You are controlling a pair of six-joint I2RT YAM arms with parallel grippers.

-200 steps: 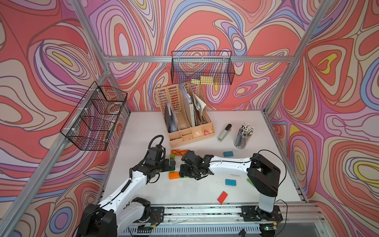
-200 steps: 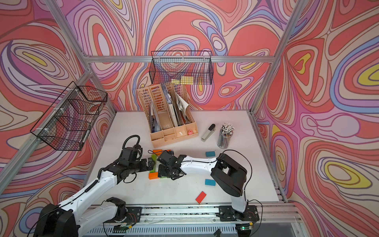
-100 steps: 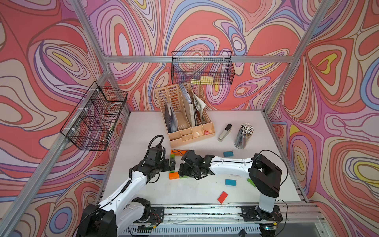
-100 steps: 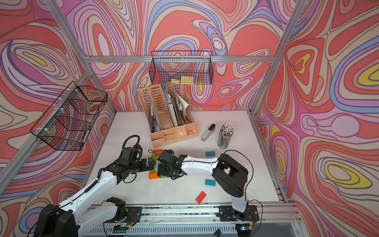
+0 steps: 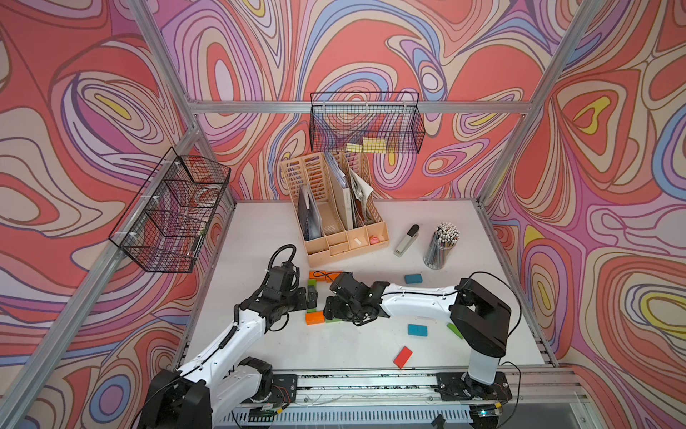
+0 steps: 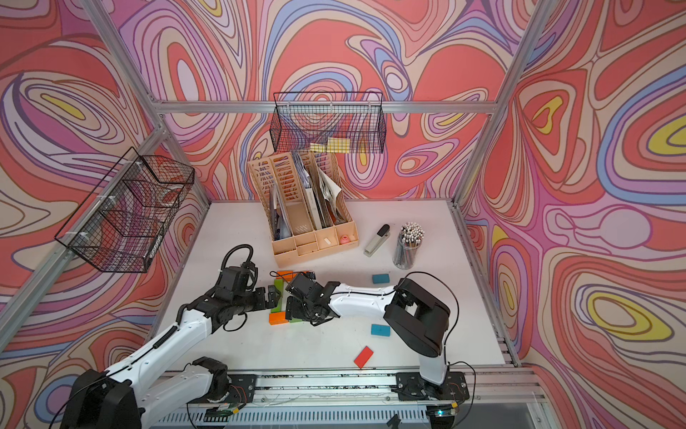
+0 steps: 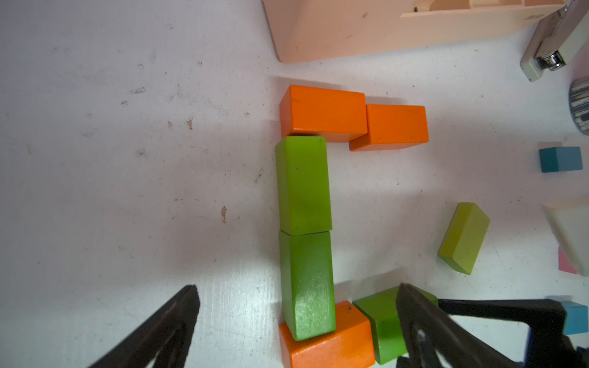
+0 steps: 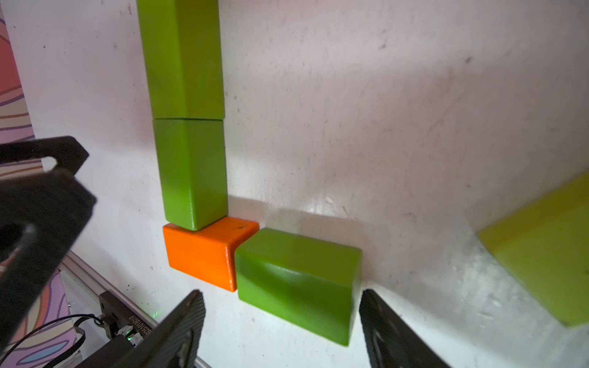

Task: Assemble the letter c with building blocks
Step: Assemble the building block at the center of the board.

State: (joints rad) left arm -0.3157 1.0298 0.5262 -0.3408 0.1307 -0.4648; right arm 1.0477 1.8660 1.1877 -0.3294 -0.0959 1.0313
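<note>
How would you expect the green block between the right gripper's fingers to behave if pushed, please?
The green block looks solid and flat-faced, so it should slide, not roll or tip. Its glossy paint may slip in the right gripper. Lying askew against the orange block, it might pivot.

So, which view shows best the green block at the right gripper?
Right wrist view: the green block is close, almost whole. Left wrist view: it sits partly behind a black finger. Both top views: only a sliver.
</note>
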